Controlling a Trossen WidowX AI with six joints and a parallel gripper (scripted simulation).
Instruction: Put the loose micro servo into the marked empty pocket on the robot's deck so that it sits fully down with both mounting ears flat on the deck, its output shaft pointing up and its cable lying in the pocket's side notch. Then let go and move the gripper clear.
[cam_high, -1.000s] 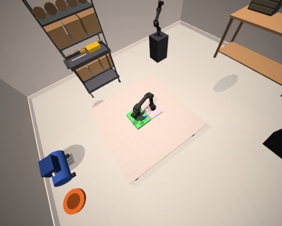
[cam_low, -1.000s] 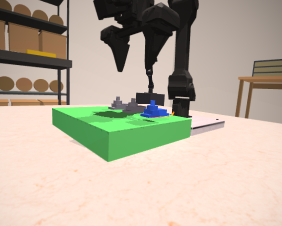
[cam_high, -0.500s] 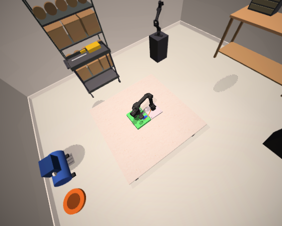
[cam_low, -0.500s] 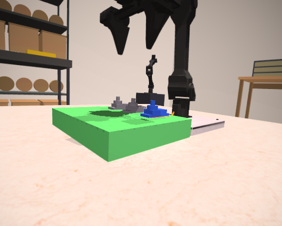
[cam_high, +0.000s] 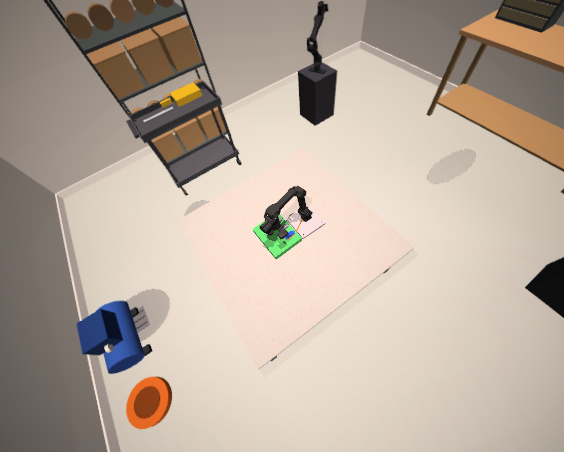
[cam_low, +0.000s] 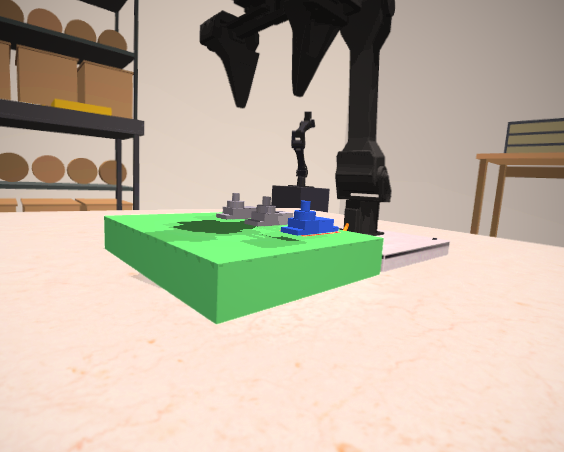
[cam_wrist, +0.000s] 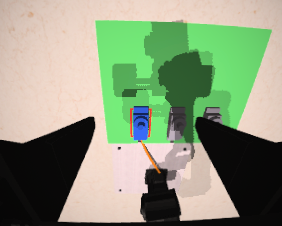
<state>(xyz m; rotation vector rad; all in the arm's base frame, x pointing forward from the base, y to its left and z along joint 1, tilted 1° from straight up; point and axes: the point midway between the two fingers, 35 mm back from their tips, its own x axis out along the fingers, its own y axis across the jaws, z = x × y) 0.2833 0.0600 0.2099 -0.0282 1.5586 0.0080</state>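
The blue micro servo (cam_high: 290, 234) (cam_low: 307, 226) (cam_wrist: 140, 131) is upright in the red-outlined pocket (cam_wrist: 131, 123) of the green deck (cam_high: 276, 251) (cam_low: 300, 285) (cam_wrist: 112, 42). Its output shaft points up. Its ears look level and low on the deck; their exact contact is too small to tell. The orange cable (cam_high: 299, 226) (cam_low: 346, 227) (cam_wrist: 150, 156) leaves the servo's end toward the arm base; its fit in the side notch cannot be made out. My gripper (cam_low: 270, 100) (cam_wrist: 146, 121) is open and empty, well above the deck, with its fingers on either side of the servo in the wrist view.
Two grey servos (cam_low: 235, 209) (cam_low: 266, 214) (cam_wrist: 177, 122) (cam_wrist: 212, 116) stand in the deck beside the blue one. A pale plate (cam_high: 316, 227) (cam_low: 415, 251) (cam_wrist: 129, 172) adjoins the deck by the arm base. The arm casts shadows over the deck.
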